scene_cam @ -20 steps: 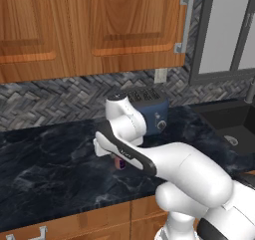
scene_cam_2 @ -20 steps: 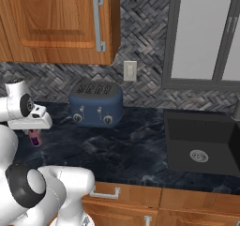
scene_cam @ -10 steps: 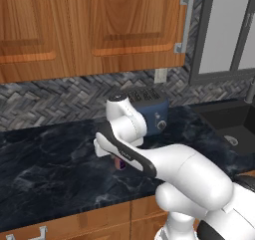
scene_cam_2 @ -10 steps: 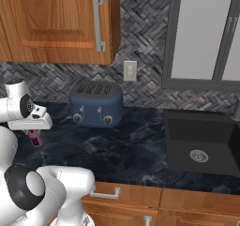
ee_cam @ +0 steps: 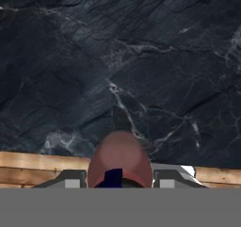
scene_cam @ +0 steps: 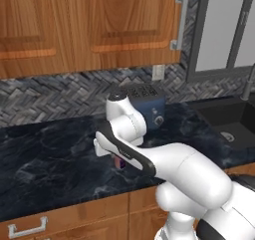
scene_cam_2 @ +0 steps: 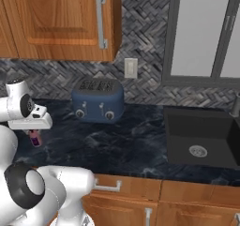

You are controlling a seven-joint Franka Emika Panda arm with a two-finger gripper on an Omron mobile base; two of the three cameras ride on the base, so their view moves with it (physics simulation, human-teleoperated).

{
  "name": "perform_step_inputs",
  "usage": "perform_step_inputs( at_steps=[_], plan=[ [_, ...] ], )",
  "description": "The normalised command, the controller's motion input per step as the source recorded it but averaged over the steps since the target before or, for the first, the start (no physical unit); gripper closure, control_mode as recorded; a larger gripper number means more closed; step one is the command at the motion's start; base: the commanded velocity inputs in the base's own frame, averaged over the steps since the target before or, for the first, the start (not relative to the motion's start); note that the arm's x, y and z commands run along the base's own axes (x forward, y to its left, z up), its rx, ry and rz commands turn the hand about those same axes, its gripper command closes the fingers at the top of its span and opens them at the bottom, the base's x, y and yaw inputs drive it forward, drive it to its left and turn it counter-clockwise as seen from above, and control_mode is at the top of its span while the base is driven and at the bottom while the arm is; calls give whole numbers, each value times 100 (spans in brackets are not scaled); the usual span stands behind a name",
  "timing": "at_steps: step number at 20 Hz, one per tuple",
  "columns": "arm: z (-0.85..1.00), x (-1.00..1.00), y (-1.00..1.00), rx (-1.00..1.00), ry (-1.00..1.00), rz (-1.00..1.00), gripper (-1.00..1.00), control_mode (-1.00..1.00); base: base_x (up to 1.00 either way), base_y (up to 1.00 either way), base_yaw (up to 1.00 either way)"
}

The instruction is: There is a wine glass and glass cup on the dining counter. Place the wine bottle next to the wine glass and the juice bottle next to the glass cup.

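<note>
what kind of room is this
A kitchen, rendered: a blue toaster stands on a dark marbled counter with a black sink set into it, and wooden cabinets hang above a herringbone backsplash.

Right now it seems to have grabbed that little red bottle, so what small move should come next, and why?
Probably a short move of the base back from the counter. In the hand view the gripper looks shut on the juice bottle, a finger on each side, with the dark marbled counter below. The toaster stands close by, but the bottle is already lifted clear, so the base can carry it off.
</note>
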Motion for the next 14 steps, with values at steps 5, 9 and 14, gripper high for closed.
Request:
perform_step_inputs(
  at_steps=[5, 9, 14],
  plan=[
    [0, 0, 0, 0, 0, 0, 100, 100, -63, 16, 0],
    [0, 0, 0, 0, 0, 0, 100, 100, -44, 18, 19],
    [0, 0, 0, 0, 0, 0, 100, 100, -10, 24, 87]
  ],
)
